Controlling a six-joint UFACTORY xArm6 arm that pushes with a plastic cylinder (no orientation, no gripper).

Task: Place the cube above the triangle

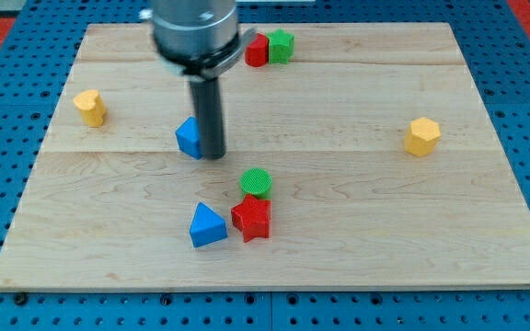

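Tip against blue cube, cube sits at 12 o'clock of the blue triangle.

My tip point(213, 154) touches the blue cube point(189, 138) on its 3 o'clock side; there's no gripper on this rig, just the rod, so nothing is clamped. Blue triangle point(207, 225) lies well apart at 6 o'clock from the cube. Red star point(252, 219) touches the triangle at its 3 o'clock, green cylinder point(257, 181) at the star's 12. Red block point(257, 51) and green star point(281, 45) are paired at the wooden board's point(339, 257) 12 o'clock edge. Yellow heart point(89, 108) at 9 o'clock, yellow hexagonal block point(422, 136) at 3.
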